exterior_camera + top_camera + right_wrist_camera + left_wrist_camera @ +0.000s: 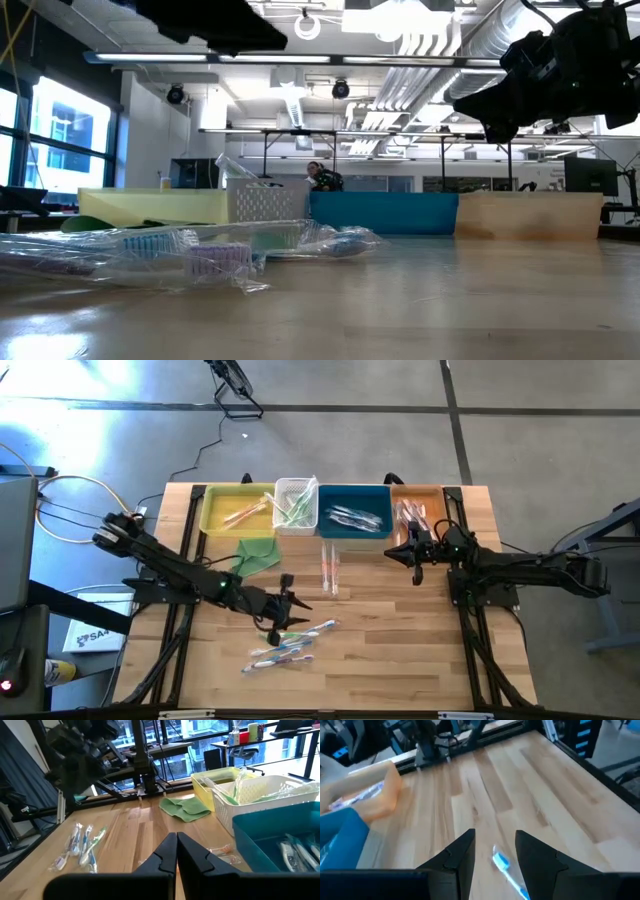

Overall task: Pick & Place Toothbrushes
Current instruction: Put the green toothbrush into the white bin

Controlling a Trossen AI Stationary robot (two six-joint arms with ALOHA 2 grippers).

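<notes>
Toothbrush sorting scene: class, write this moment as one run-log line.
left gripper: open, above loose toothbrushes | right gripper: shut, empty, near orange bin | pair of toothbrushes: mid-table

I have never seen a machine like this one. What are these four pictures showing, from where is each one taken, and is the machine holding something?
This is a robot with two dark arms at a wooden table. One picture looks straight down, one looks level across the tabletop, and two come from cameras on the wrists.

At the far edge stand four bins: yellow, white, blue and orange, with toothbrushes sorted inside. A green cloth lies near them. Loose wrapped toothbrushes wait in front.

The left gripper hangs open above a blue toothbrush, not gripping it. The right gripper is shut and empty, near the orange bin.
</notes>
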